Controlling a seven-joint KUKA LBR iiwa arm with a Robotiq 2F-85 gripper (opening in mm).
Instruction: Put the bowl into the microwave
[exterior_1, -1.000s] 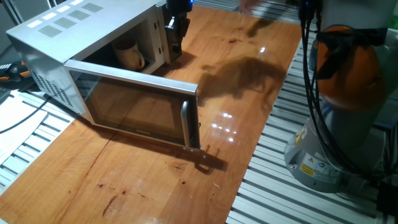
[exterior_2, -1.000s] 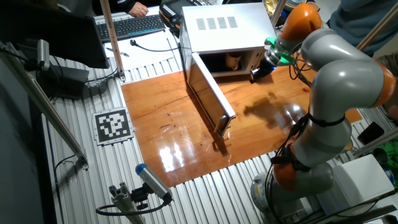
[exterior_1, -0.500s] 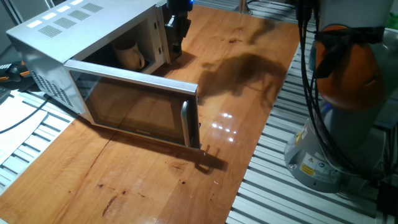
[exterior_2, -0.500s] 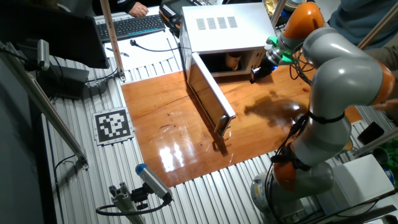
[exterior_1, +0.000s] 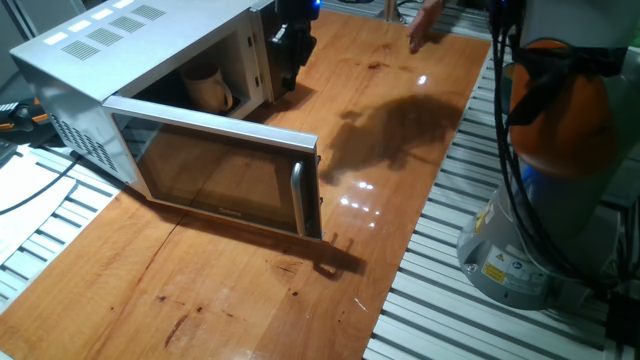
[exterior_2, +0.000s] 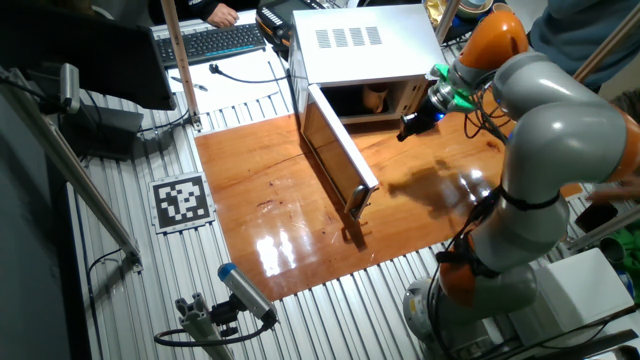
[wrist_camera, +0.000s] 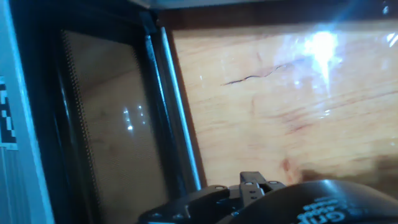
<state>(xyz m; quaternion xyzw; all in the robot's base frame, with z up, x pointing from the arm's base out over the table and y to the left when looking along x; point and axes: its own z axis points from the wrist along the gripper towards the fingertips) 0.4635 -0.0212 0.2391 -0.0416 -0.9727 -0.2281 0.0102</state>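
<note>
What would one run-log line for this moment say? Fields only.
bowl: inside microwave | door: open | gripper: outside cavity, beside microwave's front corner, holds nothing visible, jaw state unclear | table: wooden

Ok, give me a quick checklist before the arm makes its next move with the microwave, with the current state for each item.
1. Bowl inside the microwave cavity, upright: ok.
2. Claw outside the cavity, off the bowl: ok; it hangs beside the front right corner.
3. Claw empty: ok; nothing shows in it, though whether the fingers are open or shut is not clear in any view.
4. Door shut: not ok; it stands wide open across the table.
5. Door's swing path free of loose objects: ok on the visible wood.
6. Person's hand away from the workspace: not ok; it reaches over the far table edge.
</note>
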